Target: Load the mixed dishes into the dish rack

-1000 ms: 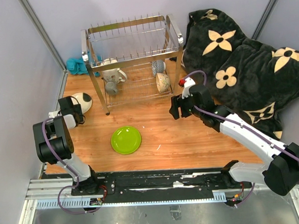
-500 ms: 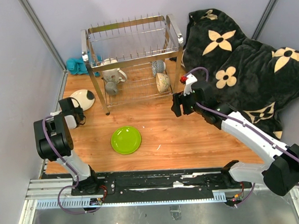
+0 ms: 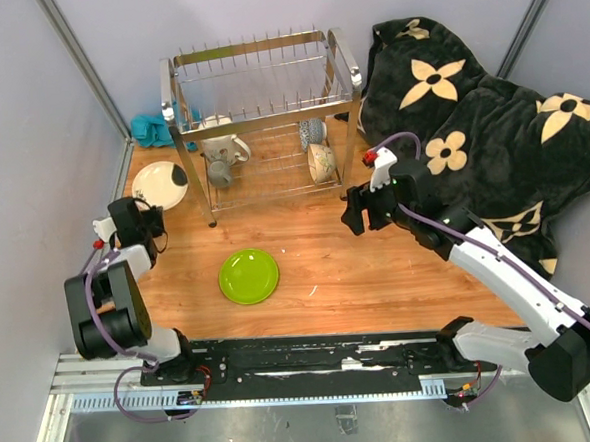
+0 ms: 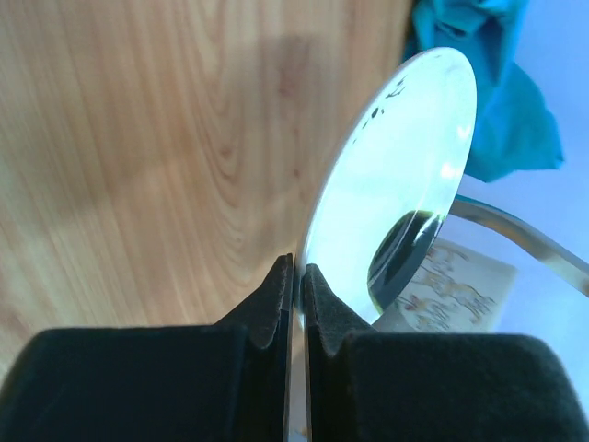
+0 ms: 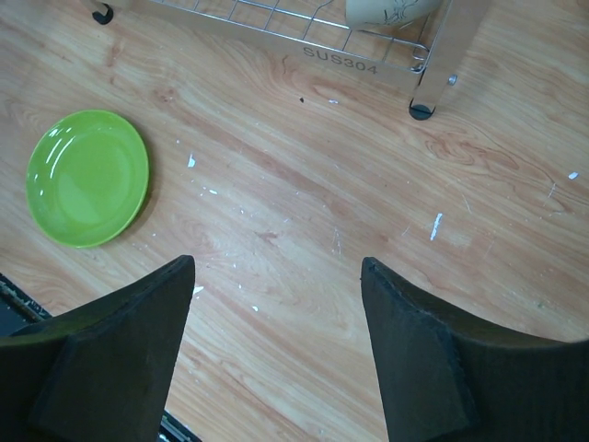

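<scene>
My left gripper is shut on the rim of the cream plate with a black patch, left of the dish rack. In the left wrist view the plate stands on edge between my closed fingers. The lime-green plate lies flat on the table; it also shows in the right wrist view. My right gripper is open and empty above the table, right of the rack's front leg. The rack's lower tier holds the white mug, grey mug, blue-patterned bowl and cream-yellow bowl.
A teal cloth lies behind the rack's left side, also in the left wrist view. A black blanket with cream flowers covers the right side. The left wall is close to my left arm. A rack foot stands near my right gripper.
My left gripper has lifted and turned the cream plate. My right gripper has risen slightly.
</scene>
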`<action>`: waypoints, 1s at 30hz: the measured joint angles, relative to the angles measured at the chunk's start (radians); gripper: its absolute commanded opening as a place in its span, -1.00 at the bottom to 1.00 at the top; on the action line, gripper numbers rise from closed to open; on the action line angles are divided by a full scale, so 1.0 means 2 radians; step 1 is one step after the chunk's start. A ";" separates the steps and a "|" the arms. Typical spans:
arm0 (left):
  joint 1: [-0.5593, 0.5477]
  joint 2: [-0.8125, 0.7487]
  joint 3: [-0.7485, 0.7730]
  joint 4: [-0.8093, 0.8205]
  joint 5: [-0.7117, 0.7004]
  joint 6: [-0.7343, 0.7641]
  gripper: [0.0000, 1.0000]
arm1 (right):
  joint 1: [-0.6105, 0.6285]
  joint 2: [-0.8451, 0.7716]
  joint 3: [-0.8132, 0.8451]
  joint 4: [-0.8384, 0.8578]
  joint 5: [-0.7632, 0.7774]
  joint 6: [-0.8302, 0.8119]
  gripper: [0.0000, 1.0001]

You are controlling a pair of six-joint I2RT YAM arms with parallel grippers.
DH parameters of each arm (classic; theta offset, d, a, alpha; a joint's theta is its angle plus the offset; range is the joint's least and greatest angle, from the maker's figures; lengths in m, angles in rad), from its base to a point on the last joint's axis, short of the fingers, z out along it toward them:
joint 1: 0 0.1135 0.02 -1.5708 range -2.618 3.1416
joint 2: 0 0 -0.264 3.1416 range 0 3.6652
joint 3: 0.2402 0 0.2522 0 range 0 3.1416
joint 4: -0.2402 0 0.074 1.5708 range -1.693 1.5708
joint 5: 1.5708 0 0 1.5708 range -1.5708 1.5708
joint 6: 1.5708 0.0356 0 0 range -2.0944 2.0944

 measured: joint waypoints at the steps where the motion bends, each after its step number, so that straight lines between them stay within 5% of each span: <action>1: 0.000 -0.017 -0.005 0.000 0.001 0.000 -0.99 | 0.000 -0.004 0.000 -0.002 -0.003 0.000 0.49; 15: 0.003 -0.250 -0.062 -0.078 0.032 0.017 -0.99 | -0.002 -0.023 0.030 -0.034 -0.065 0.005 0.52; 30: 0.041 -0.285 0.058 -0.144 0.051 0.018 -0.99 | -0.002 -0.031 0.033 -0.043 -0.093 0.011 0.52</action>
